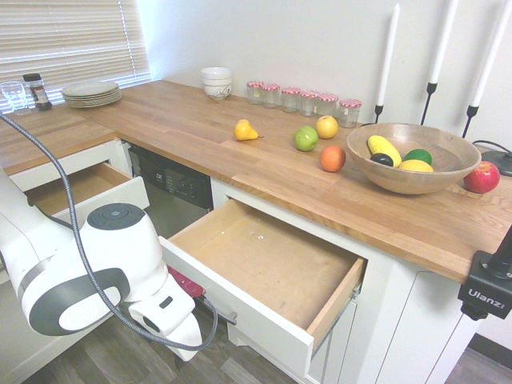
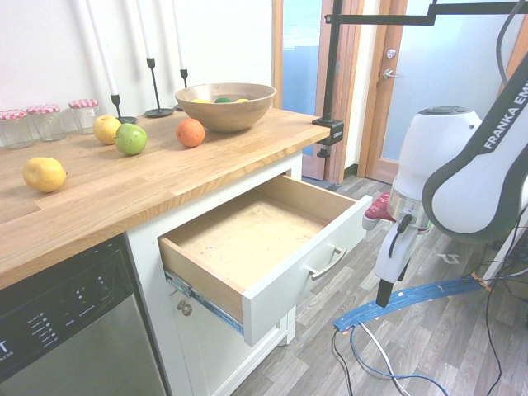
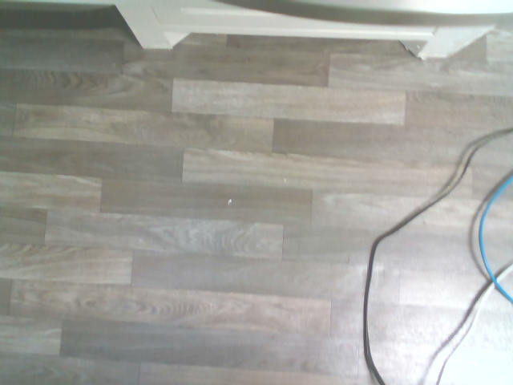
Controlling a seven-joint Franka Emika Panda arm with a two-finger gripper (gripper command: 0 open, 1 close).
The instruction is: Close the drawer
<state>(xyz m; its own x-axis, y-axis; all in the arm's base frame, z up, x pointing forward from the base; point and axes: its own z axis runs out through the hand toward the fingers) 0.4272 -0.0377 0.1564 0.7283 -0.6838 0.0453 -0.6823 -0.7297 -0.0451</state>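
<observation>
The gripper hangs clear of the drawer, pointing at the floor — its fingers look pressed together, holding nothing. The drawer stands pulled out under the counter — handle untouched.

- drawer: smooth painted white front, light raw-looking wood sides and bottom, matt; curved silver metal bar handle, slight sheen
- tabletop: oiled wood butcher block, visible staves, satin finish
- bowl: turned wood, smooth, matt
- jars: clear glass, red-white checked lids
- plates: glossy ceramic
- dishwasher: brushed steel door, glossy black panel
- floor: grey wood-grain planks, matt
- arm: glossy white plastic shell
</observation>
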